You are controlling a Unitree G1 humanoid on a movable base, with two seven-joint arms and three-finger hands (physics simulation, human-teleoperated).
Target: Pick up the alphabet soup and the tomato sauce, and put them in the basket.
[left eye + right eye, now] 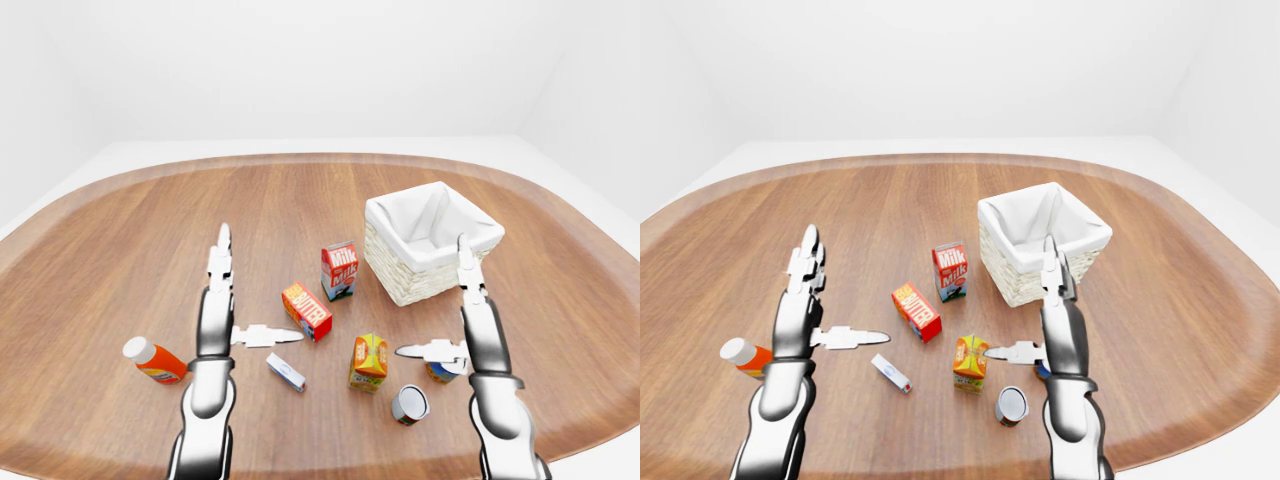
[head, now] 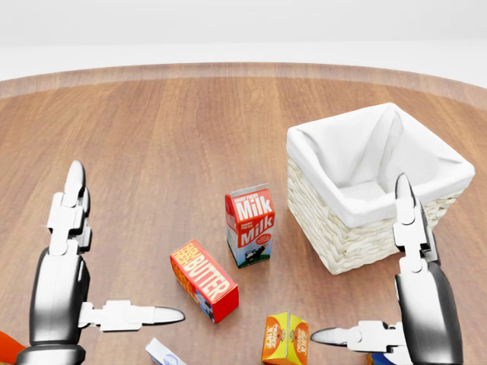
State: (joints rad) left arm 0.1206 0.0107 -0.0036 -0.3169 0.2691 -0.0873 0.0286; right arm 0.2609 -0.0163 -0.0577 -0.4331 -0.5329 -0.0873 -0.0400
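The table [image 1: 120, 230] is warm reddish-brown wood with long grain streaks and a paler rim. The basket [image 2: 346, 243], at about two o'clock in the head view, is cream wicker weave with a plain white cloth lining. The milk carton [image 2: 250, 225] is red and white with white lettering. The butter box [image 2: 203, 279] is red-orange with pale lettering. The small carton [image 2: 284, 338], at six o'clock, is orange and yellow. The bottle [image 1: 153, 361] is orange with a white cap. The can [image 1: 410, 404] shows a silvery-white end and dark red side. Both hands, left [image 1: 215, 300] and right [image 1: 470, 310], are glossy grey and white.
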